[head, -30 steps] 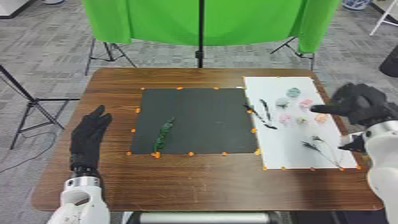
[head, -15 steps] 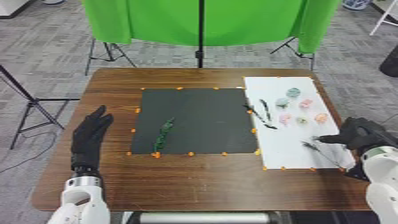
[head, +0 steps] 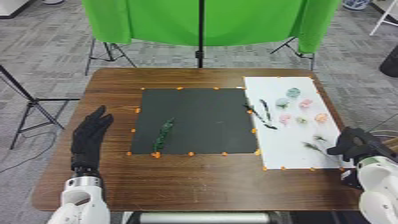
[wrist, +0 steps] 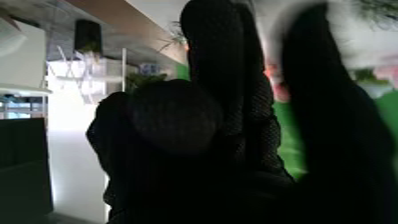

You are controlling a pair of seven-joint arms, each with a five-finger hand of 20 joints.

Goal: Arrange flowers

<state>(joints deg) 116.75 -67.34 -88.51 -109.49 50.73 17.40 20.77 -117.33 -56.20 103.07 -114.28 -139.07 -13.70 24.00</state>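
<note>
The sprigs [head: 311,146] lie just left of the right hand [head: 358,145] (fingers loose, apparently empty), slanting toward the counter's [head: 213,187] near-right corner.

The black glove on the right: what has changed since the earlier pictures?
The right hand has come nearer the robot, from beside the flowers to the near right corner of the white sheet, by thin sprigs; I can't tell if it touches them. The left hand and the green sprig on the black sheet stayed put.
</note>
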